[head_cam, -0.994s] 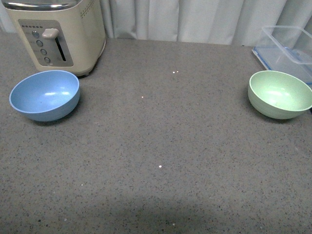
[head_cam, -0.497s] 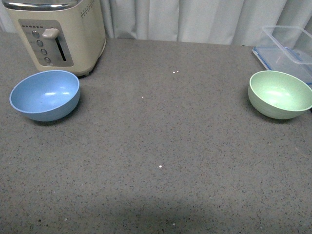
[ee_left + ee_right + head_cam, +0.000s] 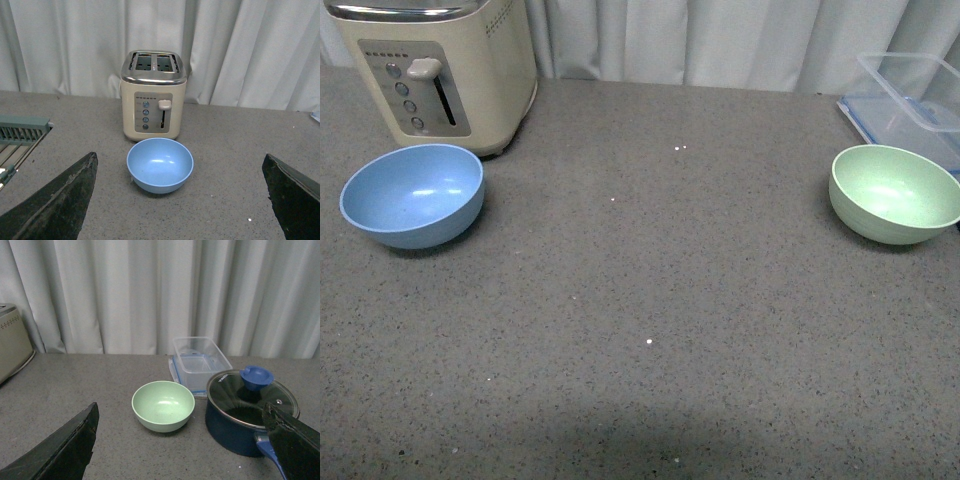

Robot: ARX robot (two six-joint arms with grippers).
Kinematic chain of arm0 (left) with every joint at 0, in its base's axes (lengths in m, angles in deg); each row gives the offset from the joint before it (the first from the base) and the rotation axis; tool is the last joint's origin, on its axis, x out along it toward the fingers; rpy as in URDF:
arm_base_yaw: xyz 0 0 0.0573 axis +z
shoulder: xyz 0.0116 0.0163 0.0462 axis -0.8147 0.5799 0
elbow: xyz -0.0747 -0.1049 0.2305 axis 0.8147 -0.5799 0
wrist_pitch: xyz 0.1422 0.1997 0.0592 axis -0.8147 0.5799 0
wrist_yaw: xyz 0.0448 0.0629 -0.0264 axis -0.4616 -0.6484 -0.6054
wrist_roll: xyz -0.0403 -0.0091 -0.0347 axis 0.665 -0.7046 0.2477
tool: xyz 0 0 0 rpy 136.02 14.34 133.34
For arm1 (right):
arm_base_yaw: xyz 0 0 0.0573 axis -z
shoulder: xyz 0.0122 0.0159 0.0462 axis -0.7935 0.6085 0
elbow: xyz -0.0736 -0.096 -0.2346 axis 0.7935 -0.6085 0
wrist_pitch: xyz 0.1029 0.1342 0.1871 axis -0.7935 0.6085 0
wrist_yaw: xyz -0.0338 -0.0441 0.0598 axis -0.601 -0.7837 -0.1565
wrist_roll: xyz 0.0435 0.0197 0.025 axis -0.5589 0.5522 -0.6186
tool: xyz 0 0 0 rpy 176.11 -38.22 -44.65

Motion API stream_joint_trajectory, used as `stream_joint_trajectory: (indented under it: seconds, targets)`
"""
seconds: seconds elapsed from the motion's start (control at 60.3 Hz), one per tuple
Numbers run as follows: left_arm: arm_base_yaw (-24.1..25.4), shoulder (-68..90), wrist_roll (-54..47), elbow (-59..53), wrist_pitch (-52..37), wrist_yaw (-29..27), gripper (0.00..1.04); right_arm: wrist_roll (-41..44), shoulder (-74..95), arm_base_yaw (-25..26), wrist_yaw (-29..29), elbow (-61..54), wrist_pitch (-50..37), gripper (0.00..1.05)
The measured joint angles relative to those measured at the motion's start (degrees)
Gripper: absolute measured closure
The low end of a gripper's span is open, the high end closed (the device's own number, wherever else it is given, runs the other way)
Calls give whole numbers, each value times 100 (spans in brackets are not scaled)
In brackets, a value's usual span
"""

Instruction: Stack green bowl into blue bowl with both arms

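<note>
Two round matte bowls, blue bowl (image 3: 412,195), green bowl (image 3: 895,193), speckled counter (image 3: 650,280), L gripper (image 3: 178,156) + R gripper (image 3: 180,406) agape, empty.

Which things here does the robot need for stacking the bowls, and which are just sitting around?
Needed for the job:
- green bowl
- blue bowl

Just sitting around:
- toaster
- clear box
- pot with its lid on
- rack
</note>
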Motion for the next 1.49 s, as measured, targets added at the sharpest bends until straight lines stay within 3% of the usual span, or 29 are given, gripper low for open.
stream_joint_trajectory:
  seconds: [1.392,1.492]
  targets:
    - [0,0,0,0,0,0,6,0,0,0,-2,0,0,9]
    - [-212,682,498,339,883,-1080,6,0,0,0,-2,0,0,9]
